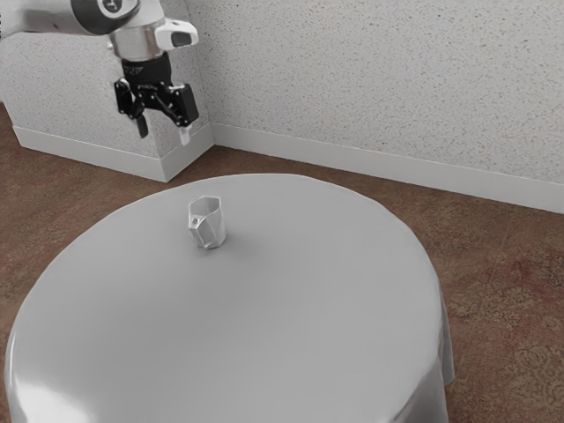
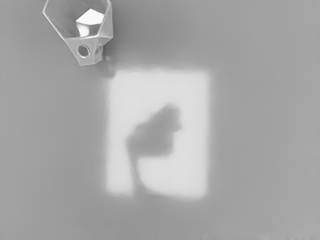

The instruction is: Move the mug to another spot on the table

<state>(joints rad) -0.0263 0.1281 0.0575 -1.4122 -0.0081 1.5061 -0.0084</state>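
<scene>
The mug (image 1: 207, 223) stands upright on the tabletop (image 1: 291, 335), toward its far edge. The gripper (image 1: 162, 126) hangs well above it, fingers spread, holding nothing. The mug is probably light, rigid and slick, so grip across two opposite flat walls near the rim.

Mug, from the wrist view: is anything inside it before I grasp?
The mug stands upright on the table, mouth open. Seen inside: bare walls and a pale floor, no contents. The near wall covers part of the floor.

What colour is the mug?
Pale grey-white, with angular facets: mug, clearest in the wrist view.
</scene>
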